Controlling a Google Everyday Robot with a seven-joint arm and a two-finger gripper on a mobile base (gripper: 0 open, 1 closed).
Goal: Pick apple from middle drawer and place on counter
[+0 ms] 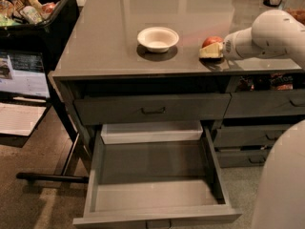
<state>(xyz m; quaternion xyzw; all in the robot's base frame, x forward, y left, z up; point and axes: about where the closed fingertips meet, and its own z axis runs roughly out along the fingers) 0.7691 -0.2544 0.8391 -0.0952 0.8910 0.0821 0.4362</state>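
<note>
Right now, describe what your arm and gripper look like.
The arm is smooth, glossy white, with a bulbous rounded shell tapering to a tube. The gripper, low over the counter beside the apple, is the arm's white, rounded end. No cables show.

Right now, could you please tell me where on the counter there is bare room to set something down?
The counter is bare left of the white bowl and across the far stretch behind it. The front right edge is crowded: the gripper sits at the apple there. The middle drawer floor is bare too.
</note>
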